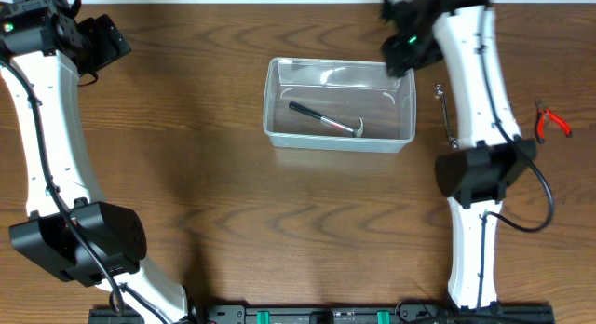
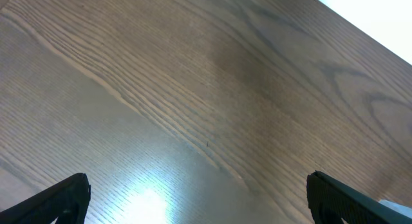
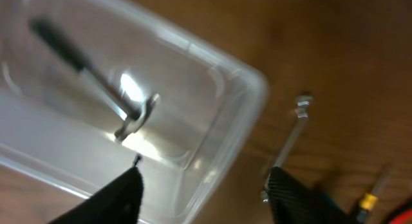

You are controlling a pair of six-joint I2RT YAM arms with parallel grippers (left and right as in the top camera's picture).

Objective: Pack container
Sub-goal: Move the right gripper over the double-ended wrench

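The clear plastic container (image 1: pixel 406 105) stands at the table's middle back, and a small hammer (image 1: pixel 326 121) with a black handle lies inside it. In the right wrist view the container (image 3: pixel 212 89) and the hammer (image 3: pixel 96 79) show blurred. My right gripper (image 3: pixel 206 192) is open and empty, above the container's right end; in the overhead view it (image 1: pixel 402 47) hovers at the back right corner. A metal wrench (image 1: pixel 446 114) lies on the table right of the container, also in the right wrist view (image 3: pixel 290 137). My left gripper (image 2: pixel 196 198) is open and empty over bare wood at the far left (image 1: pixel 102 40).
Red-handled pliers (image 1: pixel 553 122) lie at the far right of the table. A yellow-tipped tool (image 3: pixel 370 195) shows at the lower right of the right wrist view. The wall edge runs along the back of the table.
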